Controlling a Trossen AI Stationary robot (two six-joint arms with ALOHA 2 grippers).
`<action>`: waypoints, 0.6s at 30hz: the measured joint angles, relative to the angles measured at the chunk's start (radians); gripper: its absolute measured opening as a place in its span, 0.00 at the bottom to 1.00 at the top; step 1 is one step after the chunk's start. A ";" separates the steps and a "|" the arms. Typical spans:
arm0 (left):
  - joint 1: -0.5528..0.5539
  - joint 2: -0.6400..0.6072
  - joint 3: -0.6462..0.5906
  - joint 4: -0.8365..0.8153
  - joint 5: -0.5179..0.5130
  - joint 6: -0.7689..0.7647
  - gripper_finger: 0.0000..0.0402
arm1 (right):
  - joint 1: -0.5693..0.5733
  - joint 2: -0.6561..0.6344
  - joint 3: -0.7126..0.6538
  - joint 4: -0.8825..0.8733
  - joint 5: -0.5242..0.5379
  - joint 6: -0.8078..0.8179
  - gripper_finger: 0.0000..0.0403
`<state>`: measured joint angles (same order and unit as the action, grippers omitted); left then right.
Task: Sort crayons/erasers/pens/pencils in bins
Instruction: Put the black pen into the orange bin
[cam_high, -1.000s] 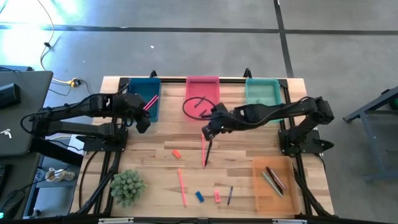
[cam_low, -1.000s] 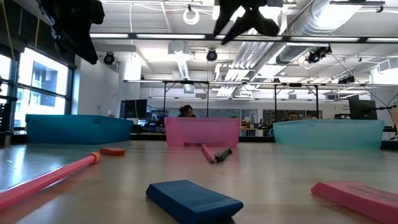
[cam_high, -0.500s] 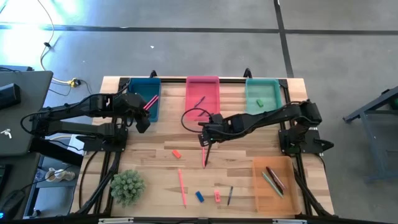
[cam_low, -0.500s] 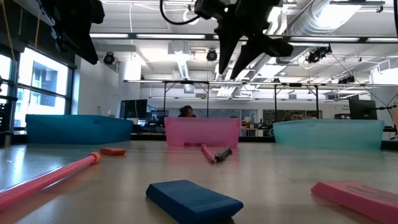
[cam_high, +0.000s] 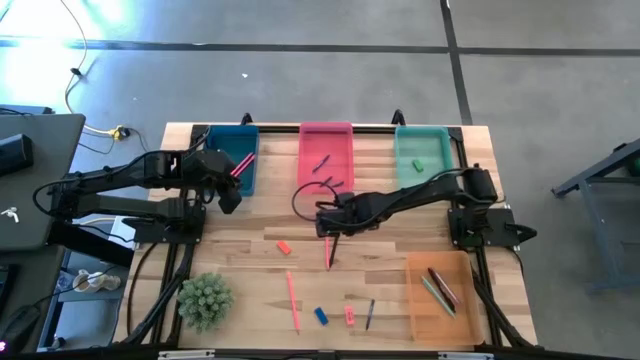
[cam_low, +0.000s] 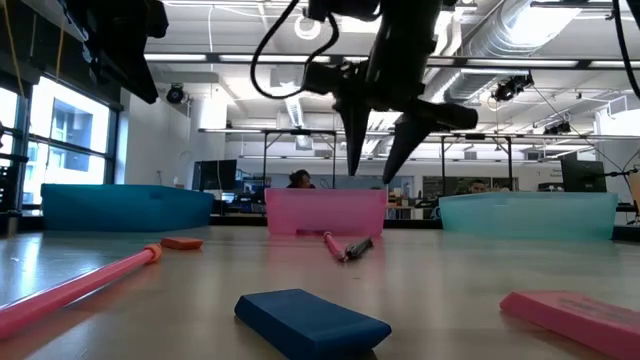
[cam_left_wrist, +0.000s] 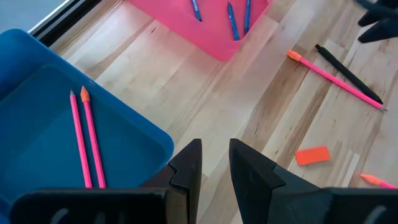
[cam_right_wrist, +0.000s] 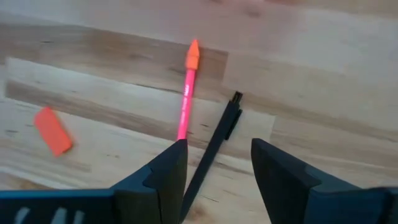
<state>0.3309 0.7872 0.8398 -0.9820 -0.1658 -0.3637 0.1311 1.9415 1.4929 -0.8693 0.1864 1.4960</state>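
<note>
From above, the right gripper (cam_high: 327, 232) hangs over the middle of the pale wooden counter (cam_high: 250, 250), just above a pink pencil (cam_high: 327, 250) and a black pen (cam_high: 337, 240) lying side by side. Its wrist view adds what the overhead cannot: the jaws stand apart, empty, straddling the black pen's lower end, with the pencil's orange tip pointing away and a small orange-red eraser block (cam_right_wrist: 52, 130) off to one side. The low view shows those two dark fingers (cam_low: 352, 140) pointing down, clear of the counter.

The left gripper (cam_high: 231, 200) waits beside the dark blue plastic bin (cam_high: 222, 140); its wrist view shows its jaws nearly together, holding nothing, and two pink pencils (cam_left_wrist: 87, 137) in that bin. The overhead view shows the pink bin (cam_high: 308, 150), the teal bin (cam_high: 402, 150) with a green eraser (cam_high: 418, 165) inside, and the translucent orange bin (cam_high: 416, 310) holding sticks. A blue eraser (cam_high: 321, 316) and a pink eraser (cam_high: 349, 316) lie along the near edge.
</note>
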 joint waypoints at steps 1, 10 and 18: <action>0.000 0.000 0.000 0.000 0.000 0.000 0.17 | -0.001 0.008 0.000 0.001 -0.005 0.008 0.42; 0.000 0.000 0.000 0.001 -0.001 0.000 0.17 | -0.003 0.064 0.000 0.033 -0.010 0.052 0.38; 0.000 0.000 0.000 0.001 -0.003 0.000 0.17 | -0.007 0.101 0.000 0.034 -0.013 0.078 0.37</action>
<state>0.3309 0.7872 0.8398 -0.9812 -0.1684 -0.3637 0.1246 2.0425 1.4929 -0.8349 0.1730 1.5738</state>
